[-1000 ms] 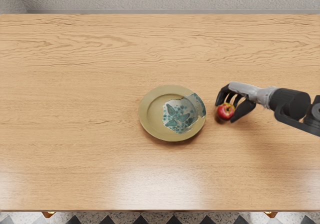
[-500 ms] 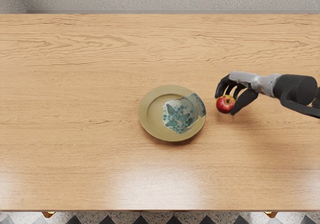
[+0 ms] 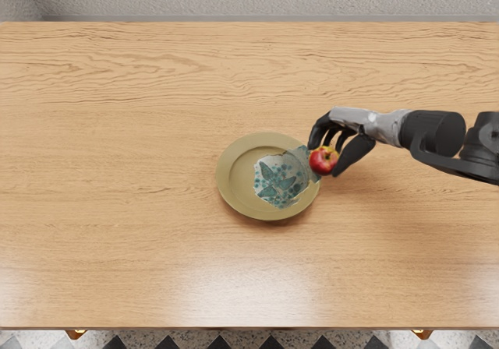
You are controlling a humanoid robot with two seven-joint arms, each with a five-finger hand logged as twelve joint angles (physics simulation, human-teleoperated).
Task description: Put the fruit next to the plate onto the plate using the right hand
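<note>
Fingers (image 3: 352, 149) around small red-yellow apple (image 3: 322, 160), seemingly above plate (image 3: 228, 179) edge.

You see the right hand (image 3: 337, 136) only as far as the forearm, because the picture's right edge cuts the arm off. Its fingers (image 3: 352, 151) cover the top and right side of the apple (image 3: 320, 161), which hides a bit of the rim of the plate (image 3: 231, 170). You cannot tell whether apple and plate touch. The surface (image 3: 117, 232) runs off left and right.
</note>
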